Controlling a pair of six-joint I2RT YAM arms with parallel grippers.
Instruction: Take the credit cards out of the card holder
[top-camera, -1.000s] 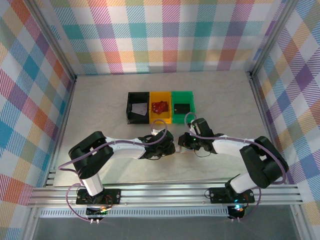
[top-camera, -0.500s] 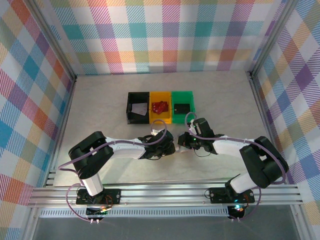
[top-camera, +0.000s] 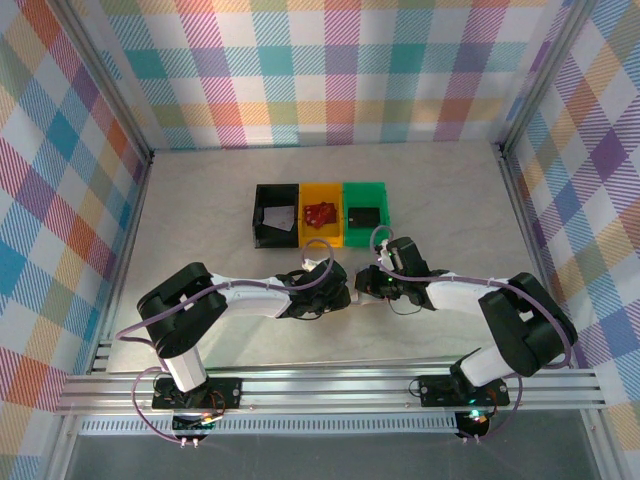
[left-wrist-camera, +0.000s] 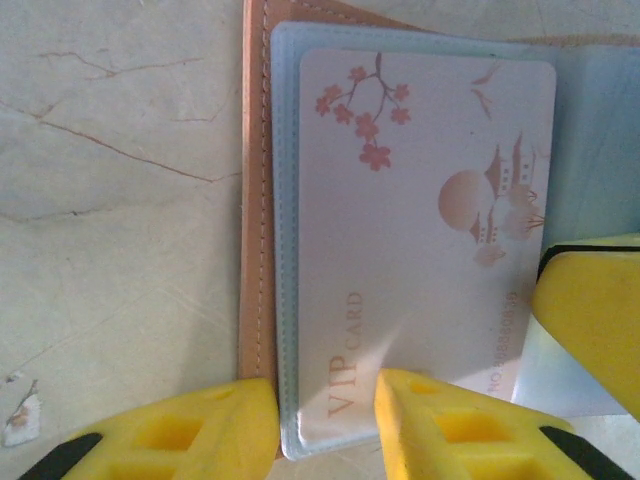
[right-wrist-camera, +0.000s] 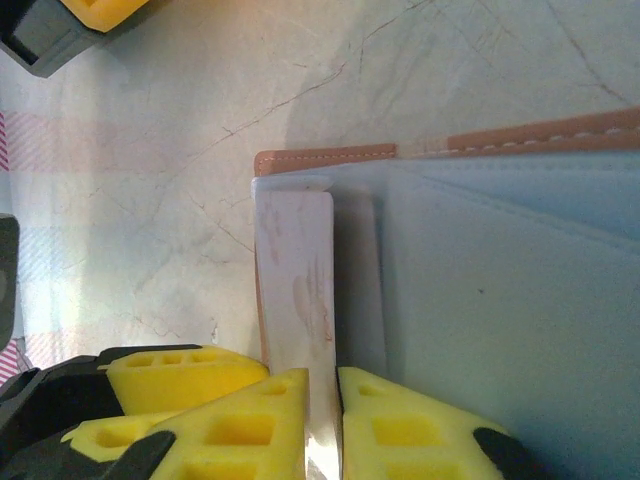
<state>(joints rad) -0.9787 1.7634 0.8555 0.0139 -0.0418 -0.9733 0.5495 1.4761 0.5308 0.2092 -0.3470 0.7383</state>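
Observation:
The card holder (left-wrist-camera: 255, 200) lies spread flat on the table, tan edge on the left and pale blue panels inside. A pale credit card (left-wrist-camera: 420, 220) printed with blossoms and "VIP CARD" sits on its left panel. My left gripper (left-wrist-camera: 325, 405) stands partly open over the holder's near corner, one finger beside the tan edge and one resting on the card. My right gripper (right-wrist-camera: 322, 385) is slightly open around the edge of the credit card (right-wrist-camera: 295, 270), which tilts up off the holder (right-wrist-camera: 500, 300). In the top view both grippers, left (top-camera: 340, 296) and right (top-camera: 371, 287), meet at the table's centre front.
Three small bins stand in a row behind the grippers: black (top-camera: 260, 222) with a grey card in it, yellow (top-camera: 321, 237) with something red, green (top-camera: 366, 187) with something dark. A right finger (left-wrist-camera: 590, 320) intrudes at the left wrist view's right edge. Checked walls enclose the table.
The right gripper has stayed still at the holder. The left arm and the holder have stayed put.

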